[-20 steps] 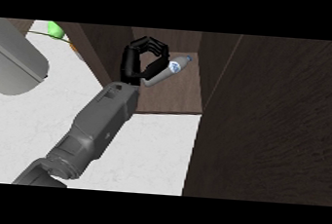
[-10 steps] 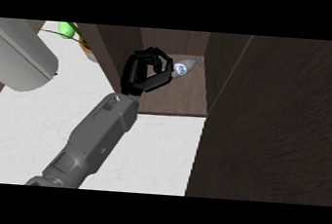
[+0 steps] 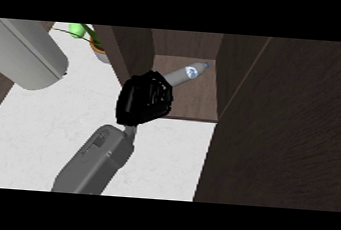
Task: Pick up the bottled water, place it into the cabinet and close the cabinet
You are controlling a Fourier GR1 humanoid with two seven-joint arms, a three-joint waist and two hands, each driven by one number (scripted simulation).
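One grey rounded body (image 3: 26, 52) at 10 o'clock, green plant (image 3: 87, 33) just beside it at 11. White counter (image 3: 39, 123) open toward 8 o'clock. Left forearm (image 3: 96, 162) entering from 7 o'clock. Left hand (image 3: 146, 103) curled and empty, drawing back from lower end of bottled water (image 3: 187, 73), at front edge of cabinet shelf (image 3: 196, 101). Bottle inside cabinet opening, tilted, long axis 7 to 1 o'clock, cap toward 1. Narrow room between dark left wall (image 3: 134, 49) and dark panel (image 3: 290, 130) filling 3 o'clock.

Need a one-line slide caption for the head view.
Black hand draws back from the bottled water on its side on the open cabinet's shelf.
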